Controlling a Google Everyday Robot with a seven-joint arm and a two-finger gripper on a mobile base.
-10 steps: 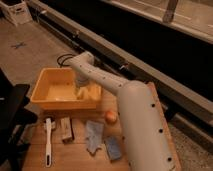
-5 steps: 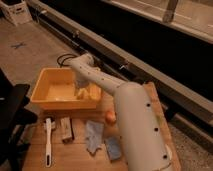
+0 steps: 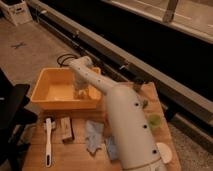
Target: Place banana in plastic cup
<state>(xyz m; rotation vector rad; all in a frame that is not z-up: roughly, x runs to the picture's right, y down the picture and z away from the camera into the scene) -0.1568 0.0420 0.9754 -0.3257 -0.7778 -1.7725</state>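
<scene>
Room is tight where I am working: the gripper (image 3: 80, 92) hangs low inside the bin (image 3: 60, 104), near its right wall, with the other three walls standing well apart from it. The fingers stand wide. I cannot tell whether anything sits between them, and I cannot pick out the banana anywhere in this view.

The bin is a yellow plastic rectangle with smooth raised sides and rounded corners. It fills the far left corner of the table (image 3: 75, 157), and its left side overhangs the table edge. My arm (image 3: 125, 125), a thick, glossy white shell with small dark dots, crosses the middle of the table and hides what lies under it.

The cup (image 3: 154, 121) is pale green and small. It stands just right of the arm, close to the right edge of the table. A white disc (image 3: 164, 152) sits nearer still to that edge.

In front of the bin lie a white brush (image 3: 47, 142), a small brown block (image 3: 66, 129) and a crumpled blue-grey cloth (image 3: 94, 136). The tabletop is bare, light wood.
</scene>
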